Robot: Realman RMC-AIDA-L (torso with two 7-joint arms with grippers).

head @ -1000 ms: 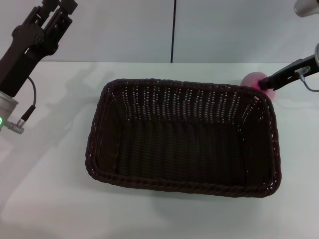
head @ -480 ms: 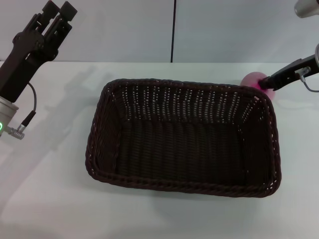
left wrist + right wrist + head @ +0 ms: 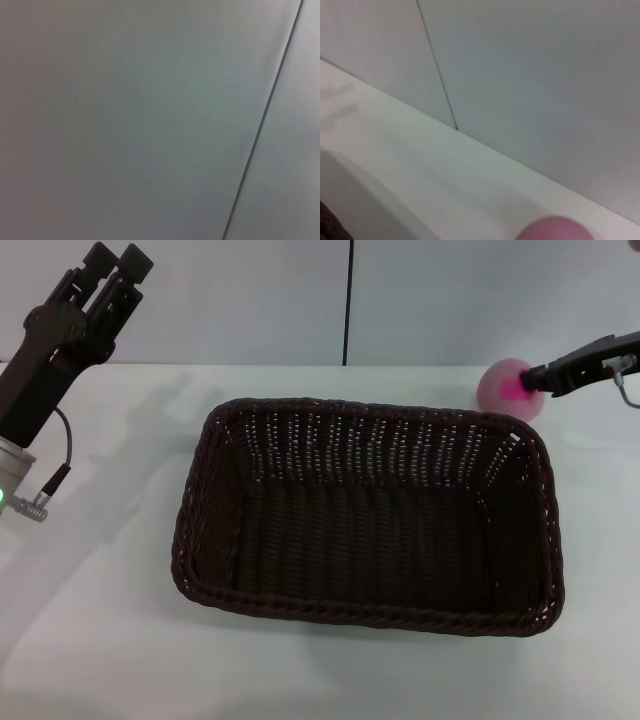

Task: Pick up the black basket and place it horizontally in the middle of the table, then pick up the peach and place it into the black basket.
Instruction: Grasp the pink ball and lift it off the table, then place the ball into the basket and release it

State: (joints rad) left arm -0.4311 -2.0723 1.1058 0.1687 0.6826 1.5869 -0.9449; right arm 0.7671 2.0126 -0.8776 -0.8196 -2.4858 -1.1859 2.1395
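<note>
The black basket (image 3: pixel 367 517) lies lengthwise across the middle of the white table (image 3: pixel 100 640), open side up and empty. My right gripper (image 3: pixel 531 380) reaches in from the right and is shut on the peach (image 3: pixel 500 387), a pale pink ball with a magenta blotch. It holds the peach just above the table, beyond the basket's far right corner. The top of the peach also shows in the right wrist view (image 3: pixel 554 229). My left gripper (image 3: pixel 115 260) is open, empty and raised high at the far left, away from the basket.
A grey wall with a dark vertical seam (image 3: pixel 349 300) stands behind the table's far edge. The left wrist view shows only that wall (image 3: pixel 125 120).
My right gripper has risen a little with the peach, which still hangs partly behind the basket's far right rim. The left arm shifted slightly earlier and now holds still.
</note>
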